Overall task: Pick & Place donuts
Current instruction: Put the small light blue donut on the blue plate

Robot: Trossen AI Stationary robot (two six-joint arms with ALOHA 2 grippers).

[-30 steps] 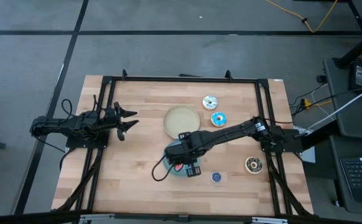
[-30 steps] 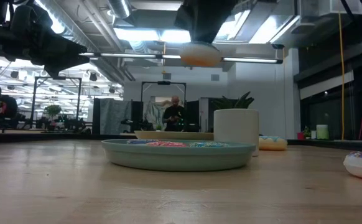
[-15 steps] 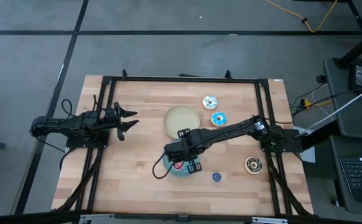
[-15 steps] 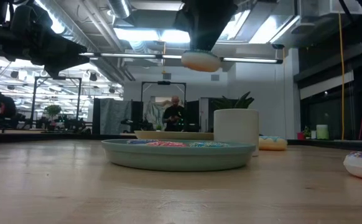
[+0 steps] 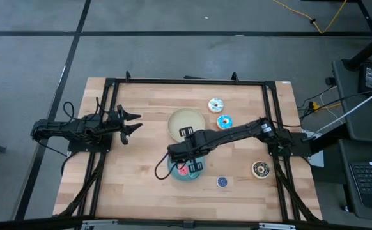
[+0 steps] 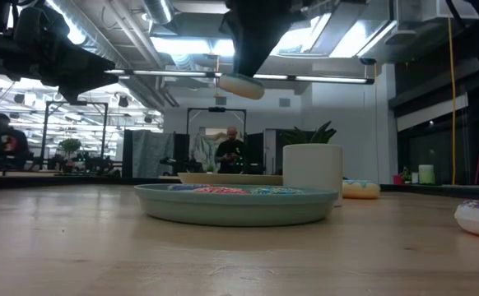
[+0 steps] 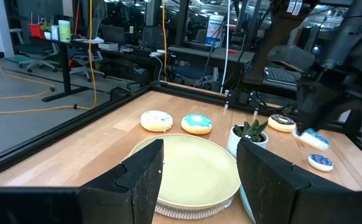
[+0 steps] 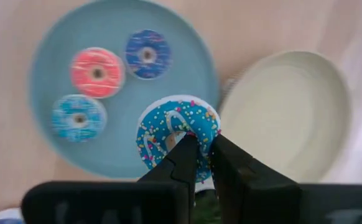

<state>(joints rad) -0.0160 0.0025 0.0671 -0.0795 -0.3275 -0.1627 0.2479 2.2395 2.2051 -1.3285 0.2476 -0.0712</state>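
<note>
Right pincer [image 8: 204,151] is gripping a blue sprinkled donut [image 8: 177,135] above the blue plate [image 8: 116,18]; left pincer [image 5: 132,122] is standing open, empty.

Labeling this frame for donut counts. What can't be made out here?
- High view: the right hand and arm cover most of the blue plate; its donuts are hidden.
- Low view: the plate's rim blocks the donuts lying in it.
- Right wrist view: the fingers cover part of the held sprinkled donut.
- Left wrist view: the blue plate is mostly behind the left hand's fingers.
</note>
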